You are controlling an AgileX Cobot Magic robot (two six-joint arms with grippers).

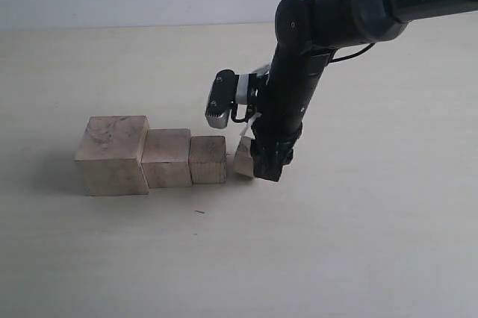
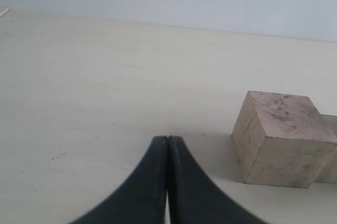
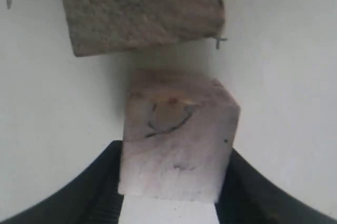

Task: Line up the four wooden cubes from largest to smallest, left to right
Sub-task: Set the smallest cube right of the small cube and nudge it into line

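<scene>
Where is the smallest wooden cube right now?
In the exterior view the smallest cube is at the right end of the row, just right of the third cube with a slight gap, tilted and held by the right gripper.

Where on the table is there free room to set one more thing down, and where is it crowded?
Bare table lies in front of the row, behind it, left of the largest cube and right of the right gripper. Crowded: the row's right end, where its jaws hold the smallest cube close to the third cube.

rough matt raw-wood cubes (image 1: 112,154); smooth matt black fingers (image 2: 145,187)
</scene>
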